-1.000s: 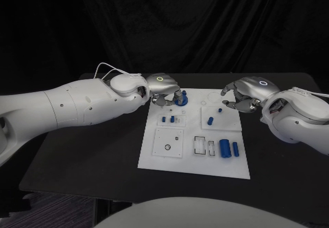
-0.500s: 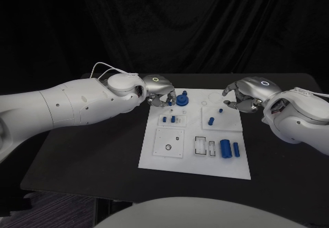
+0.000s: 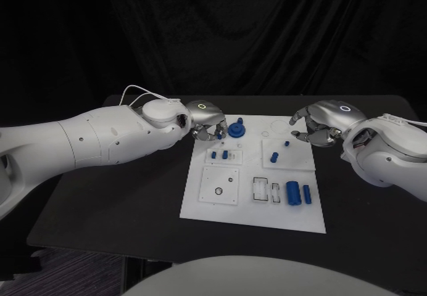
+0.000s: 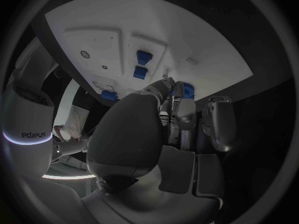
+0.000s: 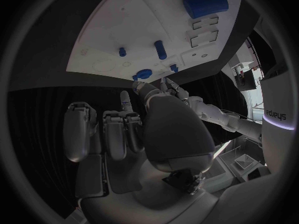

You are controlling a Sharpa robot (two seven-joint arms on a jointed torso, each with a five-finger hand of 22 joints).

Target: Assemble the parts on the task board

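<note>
Nearest you, on the white task board [image 3: 200, 206], two blue cylinder parts [image 3: 298, 192] lie side by side. Farther back, your left hand [image 3: 207, 123] hovers just beside a blue round knob part [image 3: 236, 129], fingers closed, most likely on a small part. Right hand [image 3: 318, 126]: curled, partly open, holding nothing.

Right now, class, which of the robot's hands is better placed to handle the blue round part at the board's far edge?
Left. The left hand sits right beside the blue round part; the right hand is farther along the task board.
</note>
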